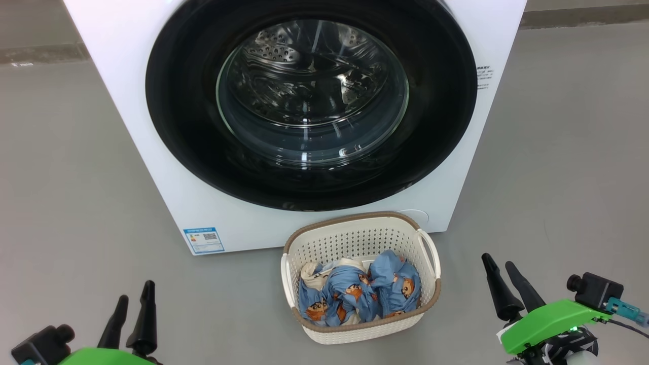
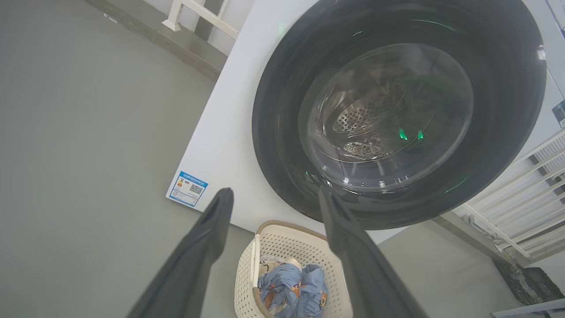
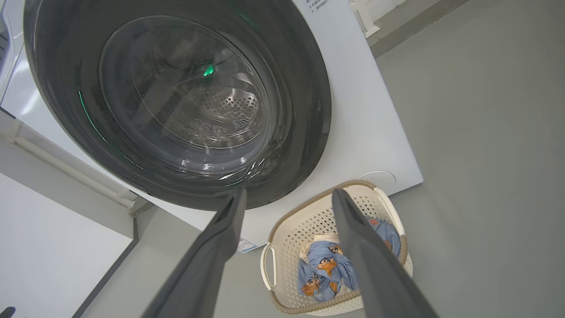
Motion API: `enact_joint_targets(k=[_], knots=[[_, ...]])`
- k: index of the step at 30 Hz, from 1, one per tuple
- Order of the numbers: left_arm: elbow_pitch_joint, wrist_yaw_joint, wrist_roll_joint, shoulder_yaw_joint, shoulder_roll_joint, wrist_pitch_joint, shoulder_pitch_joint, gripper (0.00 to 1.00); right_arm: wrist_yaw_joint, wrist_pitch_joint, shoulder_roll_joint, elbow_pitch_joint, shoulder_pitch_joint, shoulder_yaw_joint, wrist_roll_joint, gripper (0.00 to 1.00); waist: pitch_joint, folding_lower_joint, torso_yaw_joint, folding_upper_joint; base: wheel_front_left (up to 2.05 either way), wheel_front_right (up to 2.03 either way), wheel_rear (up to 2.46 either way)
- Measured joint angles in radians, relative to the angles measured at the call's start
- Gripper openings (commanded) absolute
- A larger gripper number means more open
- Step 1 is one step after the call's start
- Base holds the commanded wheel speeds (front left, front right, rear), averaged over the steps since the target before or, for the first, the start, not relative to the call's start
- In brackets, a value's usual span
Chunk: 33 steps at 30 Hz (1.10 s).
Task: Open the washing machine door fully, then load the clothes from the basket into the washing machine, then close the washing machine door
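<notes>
Floor (image 1: 66, 152): plain grey and smooth, it ran out on both sides and carried everything in play.
Washing machine (image 1: 132, 101): a big white front-loader that stood square on the floor and faced the robot. A small blue label (image 1: 204, 240) sat at its lower front corner on the robot's left.
Washing machine door (image 1: 182, 126): the glossy black ring was slightly ajar, its right edge out from the front. The steel drum showed through its clear glass bowl (image 1: 312, 91).
Basket (image 1: 350, 238): cream perforated plastic with a brown woven-look rim and white side handles. It stood on the floor just before the washer's lower front edge, under the door; whether they touched could not be told.
Clothes (image 1: 355, 294): light blue garments with orange-brown cartoon figures and a cream-white patch. They were bunched in the basket's bottom, well below the rim.
Left gripper (image 1: 136, 291): low over bare floor to the basket's left and well apart from it. Its fingers were spread wide and held nothing.
Right gripper (image 1: 498, 260): over the floor to the basket's right, clear of the handle. Its fingers were parted wide too, and empty.
</notes>
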Motion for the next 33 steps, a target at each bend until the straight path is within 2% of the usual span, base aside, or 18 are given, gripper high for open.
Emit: enact_joint_targets(k=[33], knots=[[-0.009, 0.0, 0.344, -0.041, 0.063, -0.095, -0.013, 1.0, 0.0, -0.096, -0.057, 0.029, -0.023, 0.025, -0.346, 1.0, 0.004, 0.0, -0.011, 0.0, 0.0, 0.0, 0.0]])
